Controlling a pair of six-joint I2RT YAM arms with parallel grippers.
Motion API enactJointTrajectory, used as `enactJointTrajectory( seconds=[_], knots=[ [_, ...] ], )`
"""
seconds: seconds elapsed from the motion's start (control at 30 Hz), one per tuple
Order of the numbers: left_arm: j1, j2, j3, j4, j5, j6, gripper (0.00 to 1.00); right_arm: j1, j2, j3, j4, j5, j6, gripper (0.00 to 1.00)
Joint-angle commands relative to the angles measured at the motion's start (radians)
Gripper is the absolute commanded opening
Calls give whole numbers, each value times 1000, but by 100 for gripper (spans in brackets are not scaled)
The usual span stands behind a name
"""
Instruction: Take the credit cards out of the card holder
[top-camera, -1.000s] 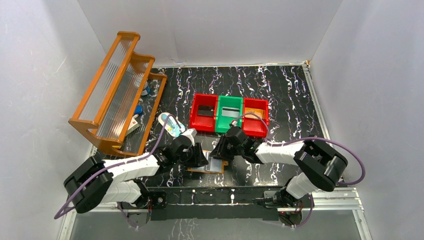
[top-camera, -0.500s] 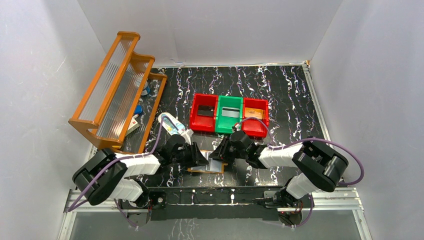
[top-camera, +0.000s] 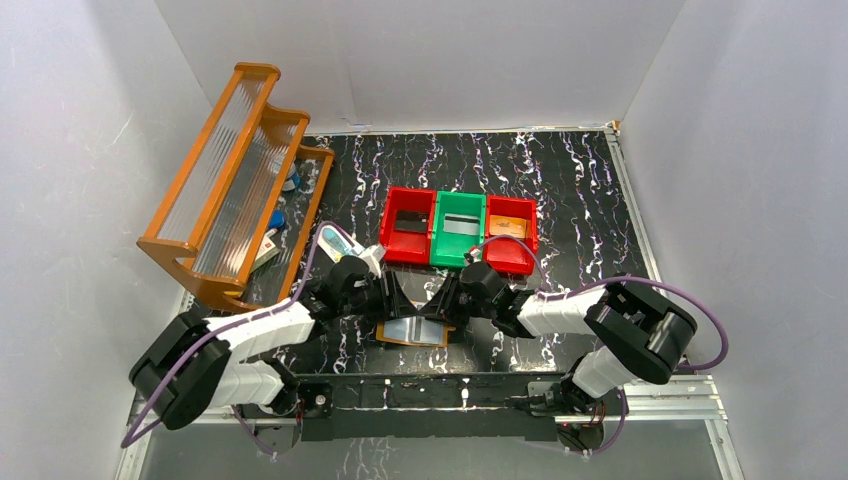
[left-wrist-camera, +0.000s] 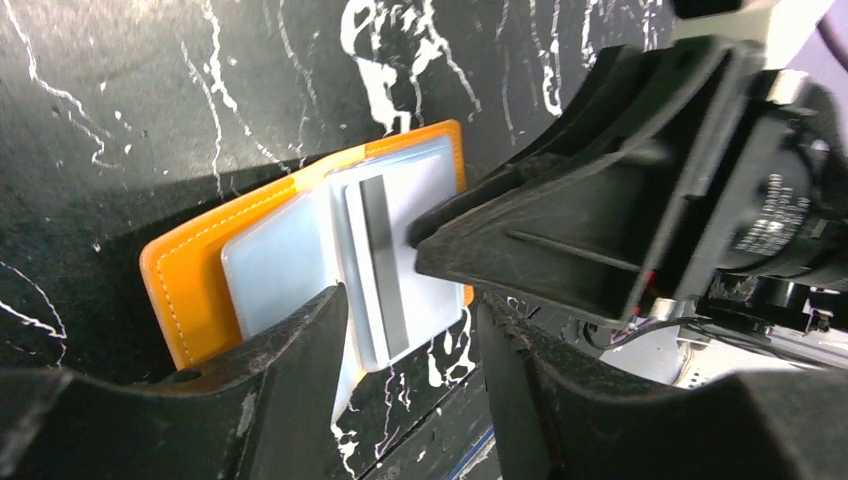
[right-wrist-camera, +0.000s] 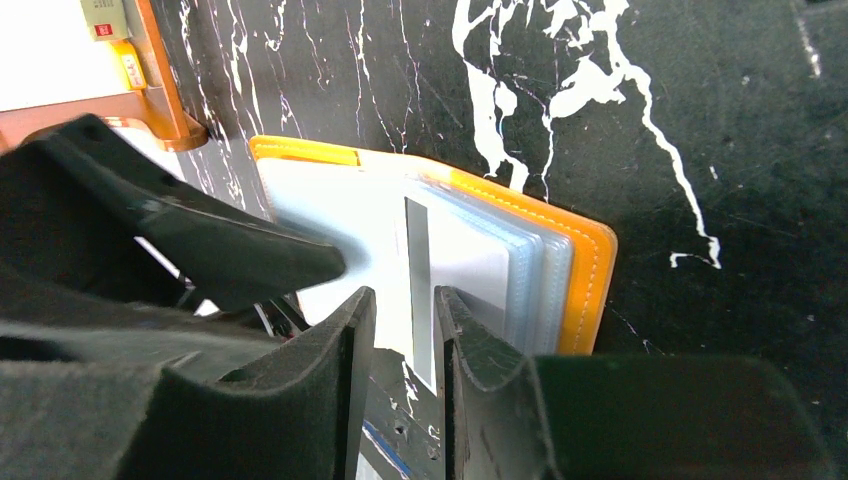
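Note:
The orange card holder (top-camera: 400, 342) lies flat near the table's front edge, between my two grippers. A pale blue-grey credit card (left-wrist-camera: 385, 250) with a grey stripe sticks partly out of the card holder (left-wrist-camera: 185, 275). My left gripper (left-wrist-camera: 410, 340) is open, and the card's near corner lies in the gap between its fingers. My right gripper (right-wrist-camera: 405, 315) hovers low over the same credit card (right-wrist-camera: 400, 250), jaws a narrow gap apart on either side of the stripe, gripping nothing. One right fingertip (left-wrist-camera: 430, 240) rests at the card's face. More clear sleeves show inside the card holder (right-wrist-camera: 590, 270).
A row of red and green bins (top-camera: 458, 228) stands just behind the grippers. A wooden rack (top-camera: 235, 180) fills the left side, with a pale blue-and-white oval item (top-camera: 335, 240) beside it. The metal front rail (top-camera: 450, 385) runs close below the holder.
My left gripper has narrowed and then widened its jaws, and shifted slightly toward the bins. The right arm has barely moved.

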Motion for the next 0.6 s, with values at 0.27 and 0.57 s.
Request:
enactJointTrajectory(
  seconds=[0.27, 0.57],
  knots=[
    [-1, 116, 58, -7, 92, 39, 49, 4, 17, -36, -115, 19, -14, 37],
    [0, 195, -2, 77, 127, 0, 44, 3, 4, -31, -99, 5, -17, 38]
  ],
)
